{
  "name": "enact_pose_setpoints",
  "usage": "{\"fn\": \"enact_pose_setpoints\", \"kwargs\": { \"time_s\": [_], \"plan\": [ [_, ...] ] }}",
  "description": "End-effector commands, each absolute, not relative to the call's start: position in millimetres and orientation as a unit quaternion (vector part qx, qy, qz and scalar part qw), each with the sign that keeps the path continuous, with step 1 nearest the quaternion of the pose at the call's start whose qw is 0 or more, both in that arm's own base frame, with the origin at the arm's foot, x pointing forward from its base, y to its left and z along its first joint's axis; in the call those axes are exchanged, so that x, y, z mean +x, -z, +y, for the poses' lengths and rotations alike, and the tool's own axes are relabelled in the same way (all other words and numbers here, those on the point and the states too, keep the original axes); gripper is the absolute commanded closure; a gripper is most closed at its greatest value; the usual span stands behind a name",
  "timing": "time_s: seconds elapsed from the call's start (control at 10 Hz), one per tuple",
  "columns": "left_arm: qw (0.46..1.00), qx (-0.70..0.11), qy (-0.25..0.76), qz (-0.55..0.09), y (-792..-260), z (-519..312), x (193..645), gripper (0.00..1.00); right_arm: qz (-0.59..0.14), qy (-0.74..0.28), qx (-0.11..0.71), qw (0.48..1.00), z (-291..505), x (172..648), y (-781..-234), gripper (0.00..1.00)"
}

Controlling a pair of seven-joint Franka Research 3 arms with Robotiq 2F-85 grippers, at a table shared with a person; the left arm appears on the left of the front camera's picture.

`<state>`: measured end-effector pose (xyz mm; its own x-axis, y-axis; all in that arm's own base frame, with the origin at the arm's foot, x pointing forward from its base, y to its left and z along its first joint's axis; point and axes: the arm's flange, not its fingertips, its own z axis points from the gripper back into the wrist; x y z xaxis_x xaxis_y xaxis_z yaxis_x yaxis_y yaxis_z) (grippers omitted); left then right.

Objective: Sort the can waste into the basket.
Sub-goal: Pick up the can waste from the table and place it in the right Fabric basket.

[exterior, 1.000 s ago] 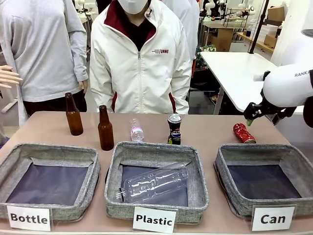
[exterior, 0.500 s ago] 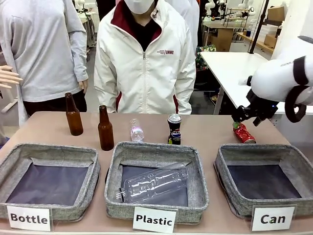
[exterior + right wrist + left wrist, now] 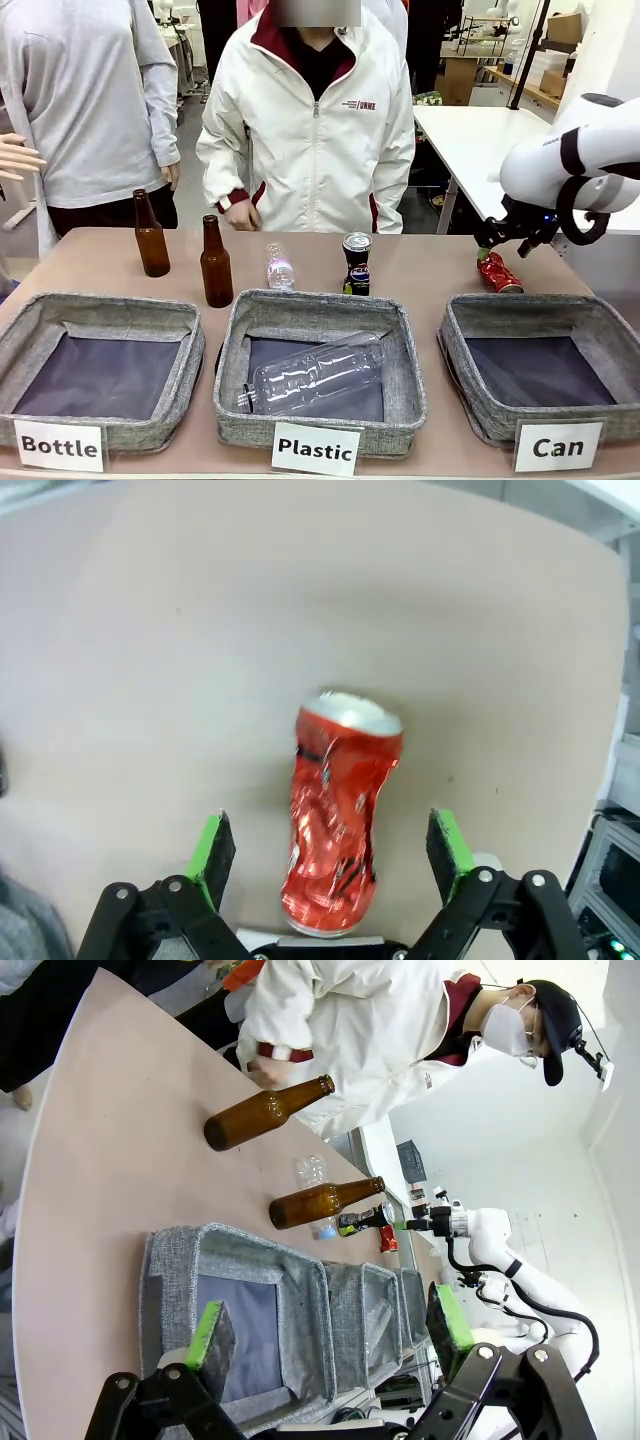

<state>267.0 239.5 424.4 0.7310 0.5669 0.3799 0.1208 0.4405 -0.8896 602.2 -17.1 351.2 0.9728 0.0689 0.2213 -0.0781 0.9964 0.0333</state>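
Nearest me, the Can basket (image 3: 520, 307) holds no can, so no can is sorted yet. My left claw (image 3: 330, 1325) hangs spread and empty, well apart from that basket, at the opposite end of the row. Just behind the Can basket's far wall, the crushed red can (image 3: 498, 272) lies on its side on the table (image 3: 430, 260). This is where things have changed. Over the last second my right arm has swung in from beyond the basket's right side and come down. The right claw (image 3: 330, 842) now hangs directly over the red can, released wide, with a green pad (image 3: 213, 845) on either side of the dented body and a clear gap on each. I judge I'm lined up for the pick: lower, then clench. The dents may let it twist as I squeeze. Farther left of the Can basket and a little deeper, the black can (image 3: 356, 265) stands upright, waiting its turn. Beyond it, a person (image 3: 310, 130) stands at the table's far edge.
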Motion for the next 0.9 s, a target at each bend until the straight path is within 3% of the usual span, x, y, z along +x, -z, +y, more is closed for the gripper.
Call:
{"fn": "enact_pose_setpoints", "kwargs": {
  "time_s": [0.0,0.8],
  "plan": [
    [0.773,-0.512,-0.134,-0.350,-425.0,239.5,267.5,0.00,-0.095,-0.016,0.005,0.995,-18.0,626.0,-341.0,0.00],
    [0.773,-0.512,-0.134,-0.350,-425.0,239.5,267.5,0.00,-0.076,0.004,-0.018,0.997,-13.8,634.2,-311.0,0.00]
  ]
}}
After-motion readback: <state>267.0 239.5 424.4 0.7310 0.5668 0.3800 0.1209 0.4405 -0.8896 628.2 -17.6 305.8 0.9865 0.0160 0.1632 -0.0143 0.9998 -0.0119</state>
